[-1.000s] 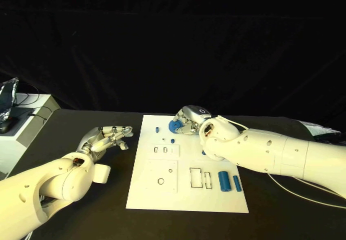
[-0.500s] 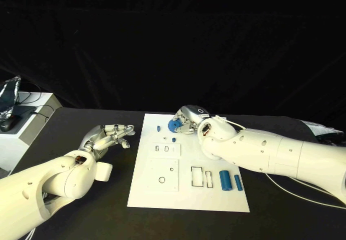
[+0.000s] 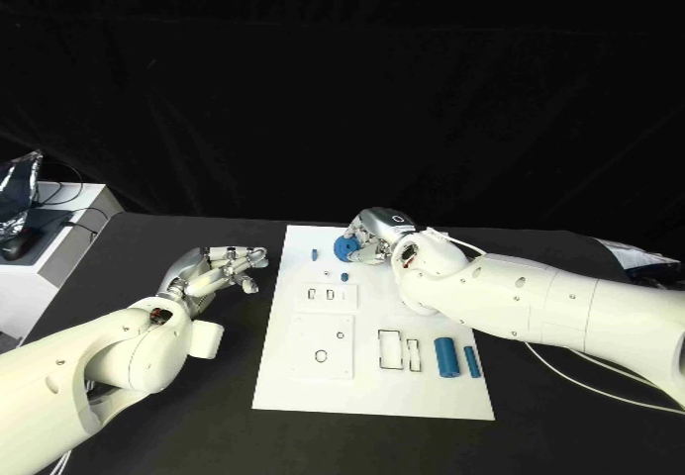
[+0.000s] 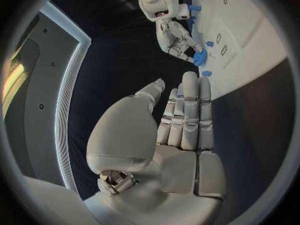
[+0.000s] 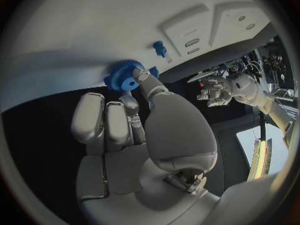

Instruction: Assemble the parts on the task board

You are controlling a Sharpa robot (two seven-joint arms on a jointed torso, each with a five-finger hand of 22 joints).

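We see the right hand (image 3: 374, 237) pinching a blue gear (image 5: 125, 76) at the task board's (image 3: 322, 381) far edge; the left hand (image 3: 214, 271) hovers empty, fingers spread.

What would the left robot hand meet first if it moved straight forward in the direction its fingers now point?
Probably the right hand or the blue gear it holds. The left robot hand is open over the black table, beside the task board, fingers pointing right, across its left edge. That path leads toward them, though depth is uncertain.
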